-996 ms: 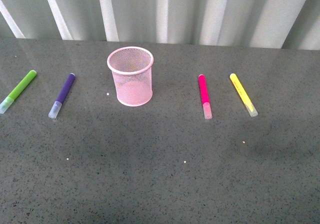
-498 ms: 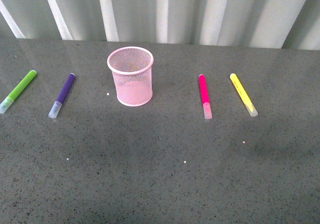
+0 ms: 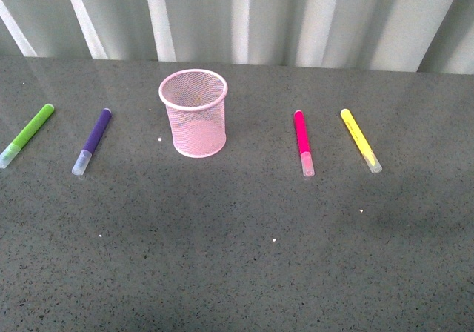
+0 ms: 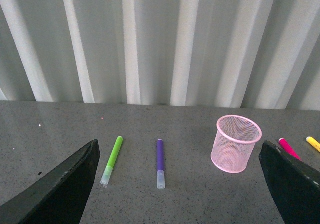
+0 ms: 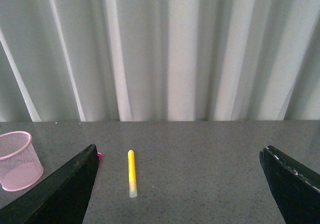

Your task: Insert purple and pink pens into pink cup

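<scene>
The pink cup [image 3: 194, 114] stands upright and empty on the grey table, left of centre. The purple pen [image 3: 92, 141] lies to its left, the pink pen [image 3: 303, 141] to its right, both flat with clear caps toward me. Neither arm shows in the front view. In the left wrist view my left gripper [image 4: 180, 184] is open, held back from the purple pen [image 4: 160, 162] and the cup [image 4: 236, 143], with the pink pen [image 4: 288, 148] at one edge. My right gripper [image 5: 180, 184] is open; the pink pen's tip [image 5: 99, 155] and the cup [image 5: 18, 160] show there.
A lime-green pen [image 3: 27, 134] lies at the far left beside the purple one. A yellow pen [image 3: 360, 139] lies right of the pink pen and shows in the right wrist view [image 5: 131, 173]. A pleated white curtain [image 3: 244, 17] backs the table.
</scene>
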You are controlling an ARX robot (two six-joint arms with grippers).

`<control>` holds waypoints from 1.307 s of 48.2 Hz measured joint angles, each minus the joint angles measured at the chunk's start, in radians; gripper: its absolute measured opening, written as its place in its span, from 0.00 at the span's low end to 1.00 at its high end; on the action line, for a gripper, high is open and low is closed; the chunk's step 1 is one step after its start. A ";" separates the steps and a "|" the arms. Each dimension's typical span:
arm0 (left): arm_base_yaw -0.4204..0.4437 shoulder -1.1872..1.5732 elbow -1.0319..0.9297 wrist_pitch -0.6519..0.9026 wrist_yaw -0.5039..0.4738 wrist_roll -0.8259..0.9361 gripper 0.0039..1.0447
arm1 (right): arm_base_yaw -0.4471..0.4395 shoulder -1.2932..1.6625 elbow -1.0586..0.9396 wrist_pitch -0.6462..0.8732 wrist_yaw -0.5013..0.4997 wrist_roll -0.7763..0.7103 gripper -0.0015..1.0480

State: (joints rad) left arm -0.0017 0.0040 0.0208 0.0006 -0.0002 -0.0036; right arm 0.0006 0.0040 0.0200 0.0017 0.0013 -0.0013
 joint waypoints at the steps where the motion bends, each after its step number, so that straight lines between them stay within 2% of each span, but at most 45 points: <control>1: 0.000 0.000 0.000 0.000 0.000 0.000 0.94 | 0.000 0.000 0.000 0.000 0.000 0.000 0.93; 15: -0.002 0.004 0.002 -0.005 -0.008 -0.002 0.94 | 0.000 0.000 0.000 0.000 0.000 0.000 0.93; 19: -0.064 0.112 0.065 -0.155 -0.148 -0.019 0.94 | 0.000 0.000 0.000 0.000 0.000 0.000 0.93; 21: -0.092 0.195 0.091 -0.159 -0.182 -0.029 0.94 | 0.000 0.000 0.000 0.000 0.000 0.000 0.93; 23: -0.107 0.283 0.113 -0.128 -0.187 -0.040 0.94 | 0.000 0.000 0.000 0.000 0.000 0.000 0.93; 32: -0.156 0.828 0.323 0.290 -0.168 -0.045 0.94 | 0.000 0.000 0.000 0.000 -0.001 0.000 0.93; 38: -0.163 1.129 0.519 0.385 -0.125 -0.043 0.94 | 0.000 0.000 0.000 0.000 0.000 0.000 0.93; 40: -0.162 1.261 0.623 0.351 -0.094 -0.045 0.94 | 0.000 0.000 0.000 0.000 0.000 0.000 0.93; 48: -0.151 1.715 1.059 0.129 -0.130 0.031 0.94 | 0.000 0.000 0.000 0.000 0.000 0.000 0.93; 56: -0.128 1.984 1.419 -0.121 -0.189 0.072 0.94 | 0.000 0.000 0.000 0.000 0.000 0.000 0.93; 63: -0.109 2.114 1.612 -0.245 -0.227 0.081 0.94 | 0.000 0.000 0.000 0.000 0.000 0.000 0.93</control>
State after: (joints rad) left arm -0.1104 2.1181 1.6329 -0.2440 -0.2272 0.0776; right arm 0.0006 0.0040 0.0200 0.0017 0.0010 -0.0013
